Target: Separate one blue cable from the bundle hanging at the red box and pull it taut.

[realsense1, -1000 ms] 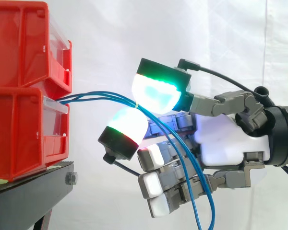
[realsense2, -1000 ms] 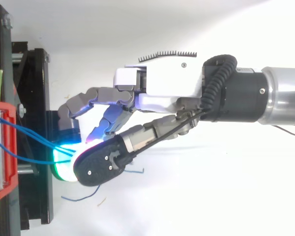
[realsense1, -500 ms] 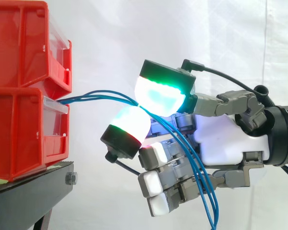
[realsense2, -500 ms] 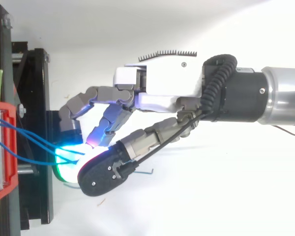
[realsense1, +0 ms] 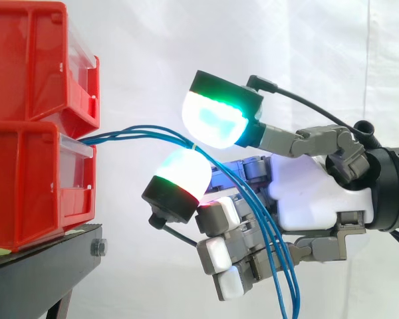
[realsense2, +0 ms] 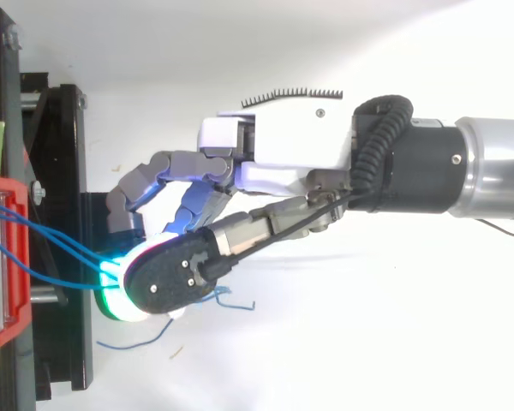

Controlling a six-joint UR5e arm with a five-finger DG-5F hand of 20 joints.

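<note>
Side and top views of the cable pull, as I am monitoring it remotely. The blue cables (realsense1: pixel 106 137) are showing as several thin, glossy strands. They are leaving the front lip of the lower red bin (realsense1: pixel 26 193), arching out past the front edge of the black stand (realsense1: pixel 46 266) and running into the hand (realsense1: pixel 306 193). There they are bending sharply and hanging down in front of the palm.

I am seeing the hand pinching this bundle between two glowing pads (realsense1: pixel 216 119), a cyan-green one above and a white one with a red rim below, while the other fingers are curling loosely beneath. I cannot tell whether a single strand is being held apart from the rest.

The side view is giving me the stacking: the upper red bin (realsense1: pixel 26 60) is sitting on the lower one, which is resting on the stand's top at its front edge, before the white curtain (realsense1: pixel 186 40). The top view is showing me instead the strands fanning apart at the bin and converging at the pads, with loose cable ends trailing beyond the hand.

The bin walls are hiding what either bin is holding, apart from the cables coming out of the lower one.
</note>
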